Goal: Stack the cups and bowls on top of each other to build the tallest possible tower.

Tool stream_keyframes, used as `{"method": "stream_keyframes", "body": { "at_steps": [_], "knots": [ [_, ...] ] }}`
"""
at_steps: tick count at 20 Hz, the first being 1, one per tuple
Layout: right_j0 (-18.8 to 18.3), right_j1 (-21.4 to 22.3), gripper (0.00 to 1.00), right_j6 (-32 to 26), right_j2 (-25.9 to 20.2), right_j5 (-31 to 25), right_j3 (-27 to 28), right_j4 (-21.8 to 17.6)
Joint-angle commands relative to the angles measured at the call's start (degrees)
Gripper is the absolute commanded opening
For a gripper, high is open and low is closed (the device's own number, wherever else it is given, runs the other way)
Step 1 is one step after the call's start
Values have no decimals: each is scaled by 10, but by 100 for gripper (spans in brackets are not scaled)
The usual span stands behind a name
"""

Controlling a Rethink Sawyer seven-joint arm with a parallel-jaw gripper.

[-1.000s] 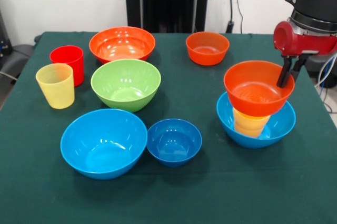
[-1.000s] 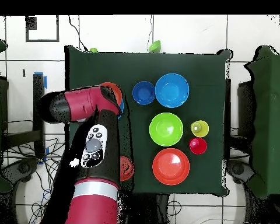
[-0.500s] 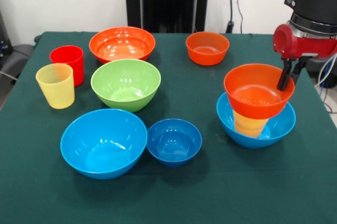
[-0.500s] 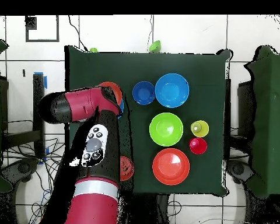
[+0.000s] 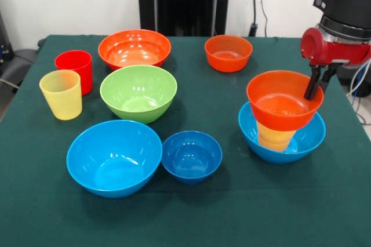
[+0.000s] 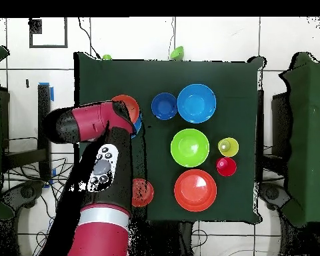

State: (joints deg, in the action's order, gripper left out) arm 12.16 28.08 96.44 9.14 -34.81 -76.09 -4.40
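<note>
The tower stands at the right in the front view: a large light-blue bowl (image 5: 306,137) holds the yellow-orange nested cups (image 5: 275,136), and a small orange bowl (image 5: 279,104) sits on them. My gripper (image 5: 316,89) is shut on that bowl's right rim, one finger inside and one outside. In the overhead view the arm (image 6: 103,167) hides most of the tower, leaving only parts of the orange bowl (image 6: 126,103) and the light-blue bowl. The red cup (image 5: 75,69) and the pale yellow cup (image 5: 61,93) stand at the left.
Loose on the green cloth are a large orange bowl (image 5: 134,48), a green bowl (image 5: 138,92), a second large light-blue bowl (image 5: 113,156), a small dark-blue bowl (image 5: 191,155) and a small orange bowl (image 5: 228,52). The table's right edge is close to the tower.
The gripper has come down a little with the small orange bowl, which now sits lower over the nested cups. In the overhead view the arm has shifted, uncovering more of the small orange bowl near the base.
</note>
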Motion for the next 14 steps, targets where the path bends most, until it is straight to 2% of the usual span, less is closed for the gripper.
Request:
{"method": "stream_keyframes", "body": {
  "at_steps": [1,14],
  "knots": [
    [12,-20,0,60,-14,16,-29,-36],
    [21,-29,0,58,3,1,-22,-30]
  ]
}}
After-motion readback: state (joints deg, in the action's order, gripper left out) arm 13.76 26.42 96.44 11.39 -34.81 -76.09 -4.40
